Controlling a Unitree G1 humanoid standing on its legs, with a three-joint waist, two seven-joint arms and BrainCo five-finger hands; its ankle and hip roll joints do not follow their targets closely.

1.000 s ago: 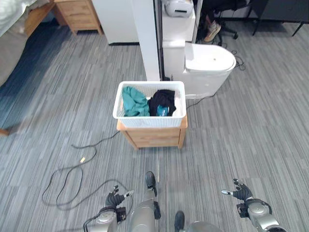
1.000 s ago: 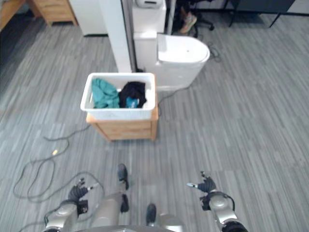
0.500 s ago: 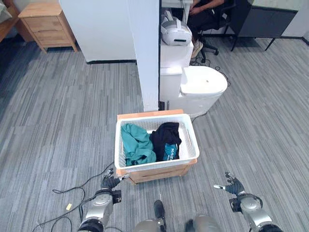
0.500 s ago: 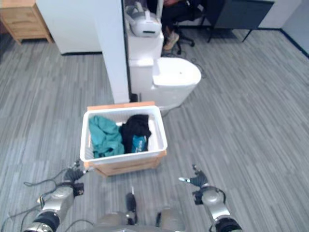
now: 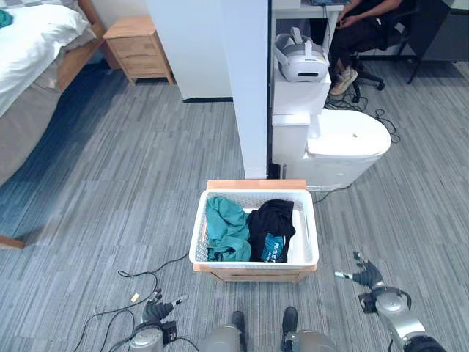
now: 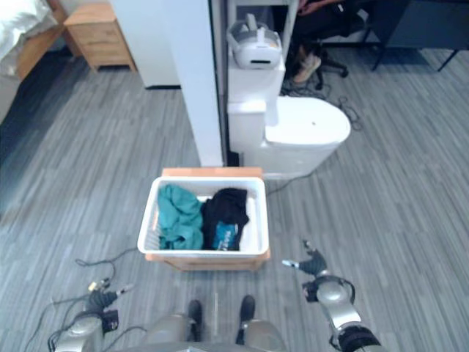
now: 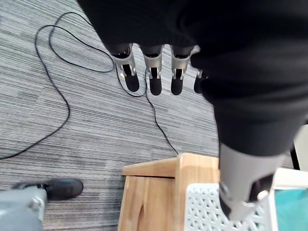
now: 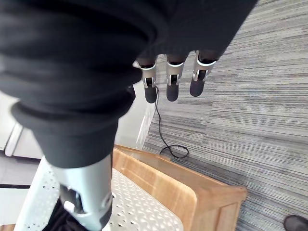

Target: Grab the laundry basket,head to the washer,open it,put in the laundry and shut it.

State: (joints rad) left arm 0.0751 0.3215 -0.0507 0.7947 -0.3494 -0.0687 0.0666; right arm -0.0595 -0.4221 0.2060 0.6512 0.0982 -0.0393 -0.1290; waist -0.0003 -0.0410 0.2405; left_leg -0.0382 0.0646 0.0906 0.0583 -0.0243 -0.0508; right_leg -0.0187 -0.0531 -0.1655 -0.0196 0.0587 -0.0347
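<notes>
My left hand and right hand hang with fingers straight and relaxed, holding nothing. The laundry basket, holding teal and black laundry, sits on a wooden stand between them. Probably a toilet stands beyond.

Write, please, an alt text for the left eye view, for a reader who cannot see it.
A white plastic lattice laundry basket, holding a teal garment and a black garment, sits on a low wooden stand on grey striped carpet. The robot's left hand and right hand hang open, apart from it. A white toilet stands behind.
</notes>
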